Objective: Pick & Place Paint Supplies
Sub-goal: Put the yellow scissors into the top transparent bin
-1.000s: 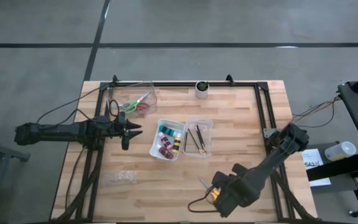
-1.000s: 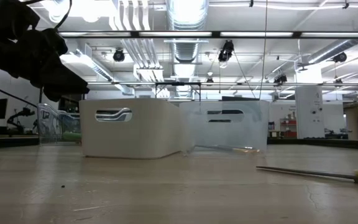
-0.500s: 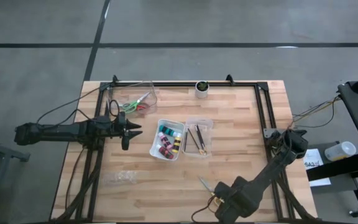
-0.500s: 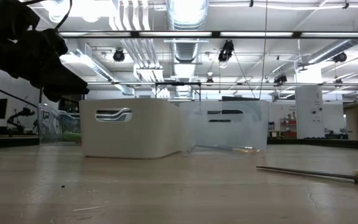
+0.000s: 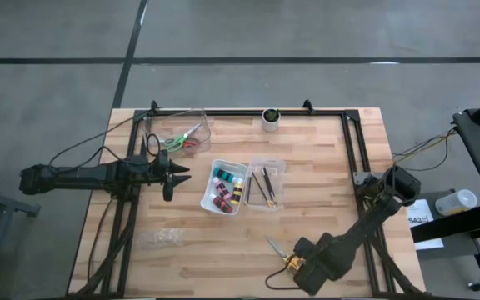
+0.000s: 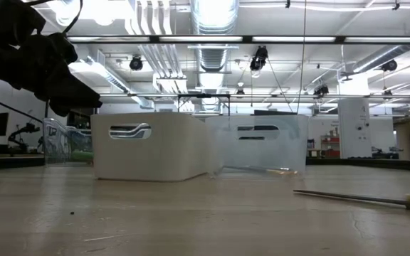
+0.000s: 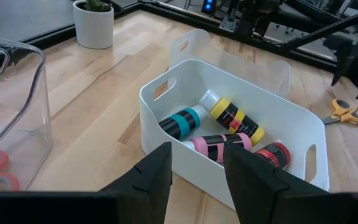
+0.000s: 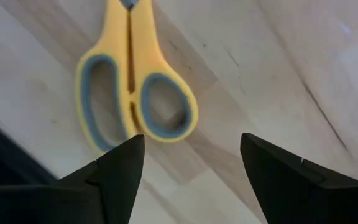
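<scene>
Across the wooden desk (image 5: 323, 167), seen from above, a black frame (image 5: 352, 142) runs along the far edge and down both sides. Both dark arms reach in over it, the left arm from the left side and the right arm from the right side.

At the far left stands a clear bin (image 5: 180, 132) holding green- and red-handled scissors (image 5: 183, 140). Near the middle sits a white bin (image 5: 210, 188) with the paint bottles (image 7: 222, 134) lying inside: teal, yellow-and-black, pink with a black band, and red. Touching its right side is a clear tray (image 5: 278, 167) with thin dark brushes (image 5: 262, 186) in it. A small white cup (image 5: 271, 118) with a green plant stands at the far edge. A clear crumpled wrapper (image 5: 160, 240) lies near the front left.

The left hand (image 5: 173, 173) hovers just left of the white bin, its fingers (image 7: 160, 171) parted and grasping nothing, pointed at the bin's near wall.

The right hand (image 5: 294, 265) is low over the near edge, right above the yellow-handled scissors (image 8: 132, 84), which lie flat on the wood with blades closed. Its fingers (image 8: 123, 165) are part open beside the handle loops, not gripping them.

From desk height, the yellow-handled scissors lie on the wood at the right.
</scene>
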